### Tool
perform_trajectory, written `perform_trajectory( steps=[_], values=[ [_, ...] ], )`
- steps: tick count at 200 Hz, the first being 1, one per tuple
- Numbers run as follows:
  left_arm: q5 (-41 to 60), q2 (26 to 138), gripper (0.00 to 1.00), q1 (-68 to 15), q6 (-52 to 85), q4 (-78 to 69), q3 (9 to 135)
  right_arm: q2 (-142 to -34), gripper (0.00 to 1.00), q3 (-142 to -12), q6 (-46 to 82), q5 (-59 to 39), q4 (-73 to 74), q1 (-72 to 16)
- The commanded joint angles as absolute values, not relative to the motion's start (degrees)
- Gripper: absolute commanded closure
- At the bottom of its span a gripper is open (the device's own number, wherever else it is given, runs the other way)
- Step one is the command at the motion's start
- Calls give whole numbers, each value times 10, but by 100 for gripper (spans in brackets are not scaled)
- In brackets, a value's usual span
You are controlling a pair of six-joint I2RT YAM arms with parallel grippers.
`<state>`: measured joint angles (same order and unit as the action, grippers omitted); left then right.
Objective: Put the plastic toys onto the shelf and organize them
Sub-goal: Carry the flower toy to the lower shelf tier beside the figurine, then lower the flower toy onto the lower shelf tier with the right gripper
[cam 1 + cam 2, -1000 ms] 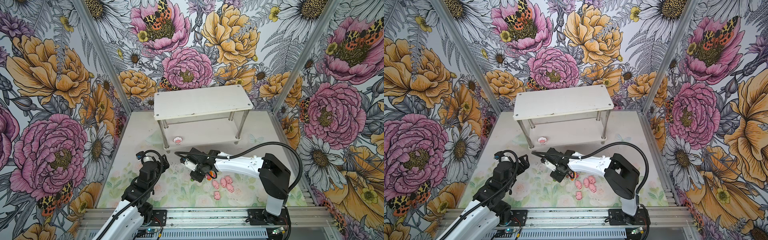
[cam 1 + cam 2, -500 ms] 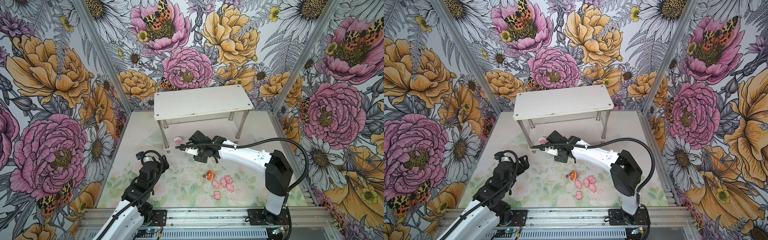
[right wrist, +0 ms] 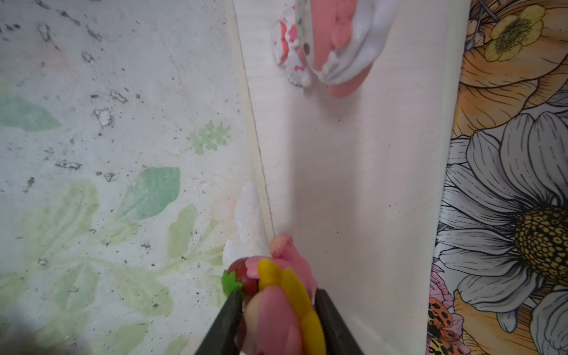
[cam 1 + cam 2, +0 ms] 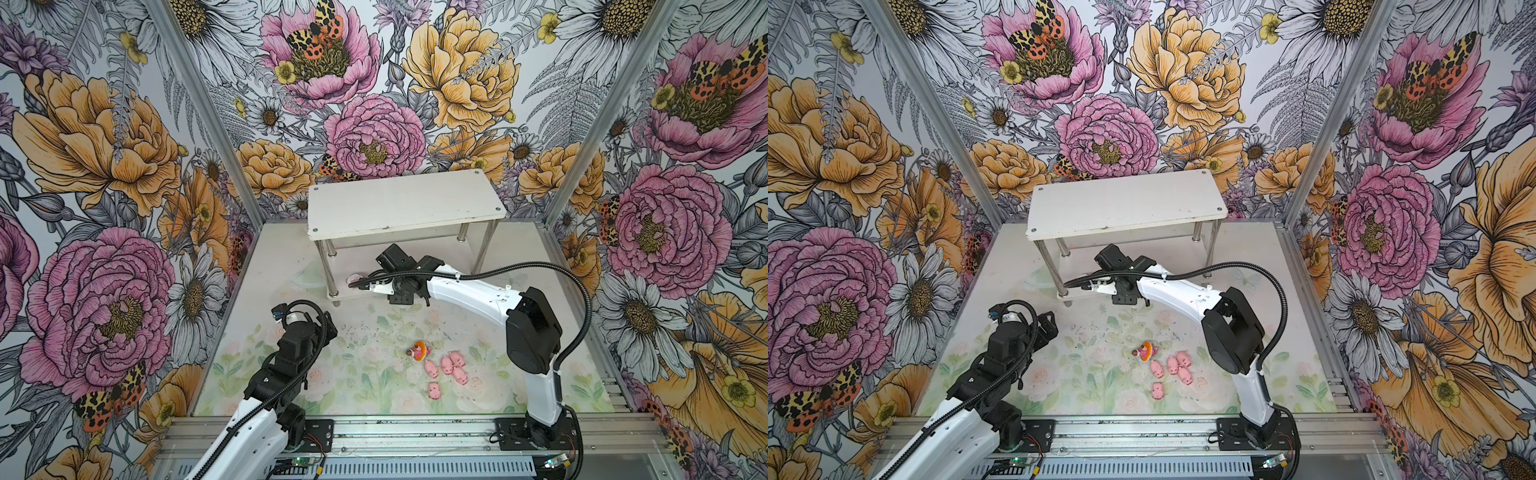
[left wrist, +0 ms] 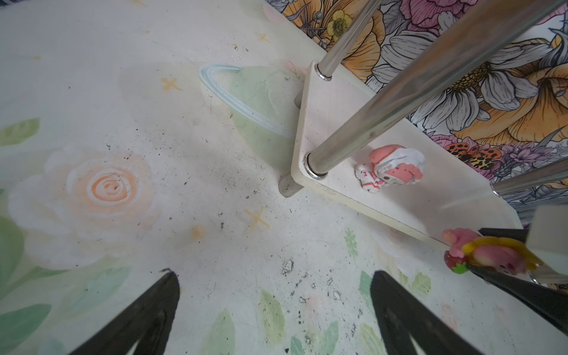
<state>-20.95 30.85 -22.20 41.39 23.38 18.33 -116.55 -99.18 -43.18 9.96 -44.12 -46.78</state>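
Right wrist: jaws narrow, clamped on yellow sunflower pig [image 3: 284,302]

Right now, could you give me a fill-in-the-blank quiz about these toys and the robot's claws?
1. The right gripper is shut on the ___ sunflower figure.
2. The white-hooded figure lies on the ___ tier of the shelf.
3. ___ small pink pigs lie on the mat near the orange figure.
4. The left gripper stands ___ and holds nothing.
Missing words: yellow; lower; five; open.
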Motion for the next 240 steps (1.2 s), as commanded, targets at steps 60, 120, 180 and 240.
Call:
perform_trajectory(
  steps=[60, 120, 180, 240],
  values=[
    [-206, 329, 1, -214, 411, 224, 200, -1213, 100, -1047, -507, 123, -437, -458],
    [-205, 359, 1, -214, 414, 208, 208, -1220, 100, -1058, -536, 134, -437, -440],
    [-203, 371, 1, -214, 421, 196, 205, -1200, 100, -1054, -539, 128, -441, -434],
    [-199, 369, 1, -214, 422, 199, 205, -1195, 100, -1054, -541, 136, -443, -433]
  ],
)
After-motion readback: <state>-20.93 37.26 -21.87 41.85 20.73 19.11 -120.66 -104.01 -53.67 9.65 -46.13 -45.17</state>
